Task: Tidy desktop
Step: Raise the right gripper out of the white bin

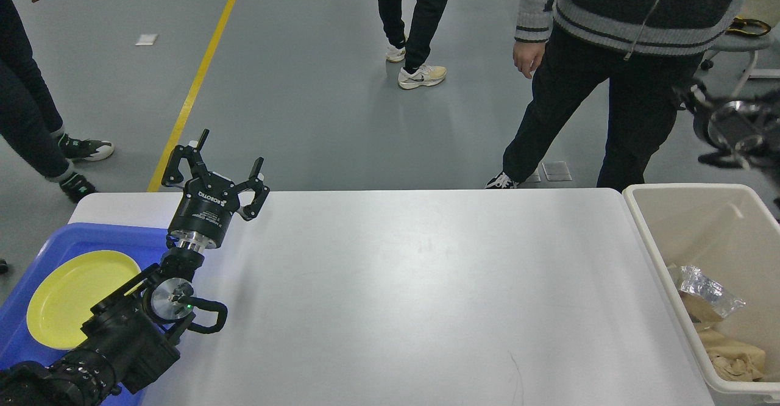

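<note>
Desktop (426, 296) lay bare; yellow plate (73, 299) in blue tray (109, 238), wrappers in beige bin (694, 211); left gripper (226, 165) gaped empty, right gripper (731, 135) blurred, state indeterminable; tidying judged essentially complete.

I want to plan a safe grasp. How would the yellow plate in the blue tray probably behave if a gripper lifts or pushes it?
The yellow plate looks thin and plastic, so probably light and stiff. Its glossy surface may slip between fingers. It lies flat in the blue tray, so a push would likely slide it, not tip it.
</note>
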{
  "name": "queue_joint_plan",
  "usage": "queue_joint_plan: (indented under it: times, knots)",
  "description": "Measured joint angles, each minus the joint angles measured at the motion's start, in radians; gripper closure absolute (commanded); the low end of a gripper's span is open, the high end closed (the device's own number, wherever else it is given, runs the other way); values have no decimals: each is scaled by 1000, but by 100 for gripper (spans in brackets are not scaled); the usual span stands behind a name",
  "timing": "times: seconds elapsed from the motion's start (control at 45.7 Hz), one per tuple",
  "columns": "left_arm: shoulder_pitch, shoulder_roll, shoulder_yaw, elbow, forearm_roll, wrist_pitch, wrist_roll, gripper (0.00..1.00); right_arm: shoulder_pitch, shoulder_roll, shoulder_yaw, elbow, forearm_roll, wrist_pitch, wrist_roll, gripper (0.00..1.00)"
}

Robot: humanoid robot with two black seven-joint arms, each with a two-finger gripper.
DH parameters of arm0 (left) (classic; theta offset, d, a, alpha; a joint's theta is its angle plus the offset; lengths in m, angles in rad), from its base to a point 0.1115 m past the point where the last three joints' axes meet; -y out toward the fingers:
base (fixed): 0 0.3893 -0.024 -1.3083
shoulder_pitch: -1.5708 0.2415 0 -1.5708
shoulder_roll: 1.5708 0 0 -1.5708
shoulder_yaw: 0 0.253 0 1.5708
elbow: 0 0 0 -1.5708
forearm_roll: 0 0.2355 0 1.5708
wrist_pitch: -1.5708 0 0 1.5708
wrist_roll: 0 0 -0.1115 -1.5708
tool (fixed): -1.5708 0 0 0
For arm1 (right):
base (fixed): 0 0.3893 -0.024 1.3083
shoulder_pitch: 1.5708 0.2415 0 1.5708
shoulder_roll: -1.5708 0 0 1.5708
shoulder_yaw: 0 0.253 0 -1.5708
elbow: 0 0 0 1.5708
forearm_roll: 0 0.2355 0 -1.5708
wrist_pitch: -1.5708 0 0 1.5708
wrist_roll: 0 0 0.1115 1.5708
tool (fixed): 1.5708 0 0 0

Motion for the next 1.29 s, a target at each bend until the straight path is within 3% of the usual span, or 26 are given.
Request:
queue_joint_plan:
  times: [0.088, 0.197, 0.459, 0.613, 0.941, 1.182, 1.291]
  knots:
    - [0, 0, 0, 0, 0, 0, 0, 0, 62, -2, -36, 34, 1, 154, 3, 0]
    - [0, 2, 0, 0, 0, 0, 0, 0, 78, -13, -66, 45, -2, 253, 8, 0]
    - [0, 0, 0, 0, 0, 0, 0, 0, 71, 15, -141, 68, 2, 266, 10, 0]
    - [0, 1, 0, 0, 0, 0, 0, 0, 77, 24, -54, 158, 26, 212, 8, 0]
    - [0, 0, -1, -1, 0, -1, 0, 0, -134, -27, 676, 157, 34, 52, 10, 0]
    - [0, 0, -1, -2, 0, -1, 0, 0, -334, -18, 1310, 204, 34, 49, 15, 0]
    - [0, 0, -1, -2, 0, -1, 0, 0, -471, 32, 1498, 293, 35, 52, 11, 0]
